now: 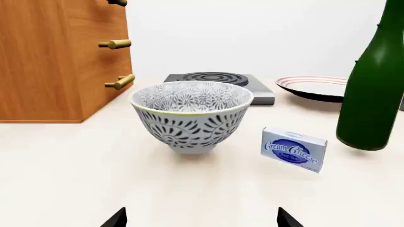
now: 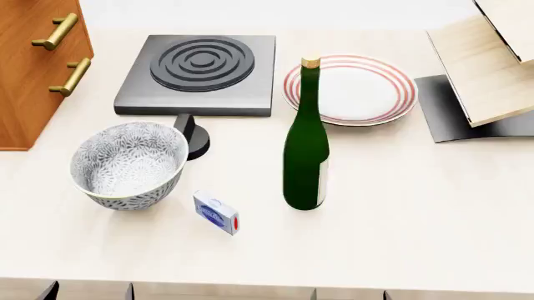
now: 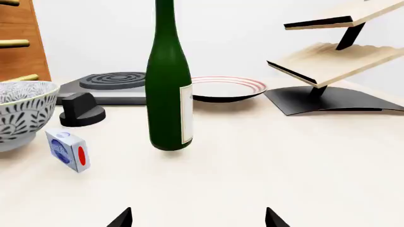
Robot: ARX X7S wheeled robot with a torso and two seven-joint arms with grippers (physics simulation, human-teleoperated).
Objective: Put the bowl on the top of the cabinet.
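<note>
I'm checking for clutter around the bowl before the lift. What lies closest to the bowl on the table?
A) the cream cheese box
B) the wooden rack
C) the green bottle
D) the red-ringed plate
A: the cream cheese box lies just beside the bowl, nearer than anything else listed.

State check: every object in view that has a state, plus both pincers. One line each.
Patterned black-and-white ceramic bowl: upright, empty, on the table.
Orange-brown wooden cabinet: drawers shut.
Green glass bottle: upright, corked.
Blue-and-white cream cheese box: closed, standing on the table.
Red-ringed white plate: flat, empty.
Left pincer: open, empty.
Right pincer: open, empty.
</note>
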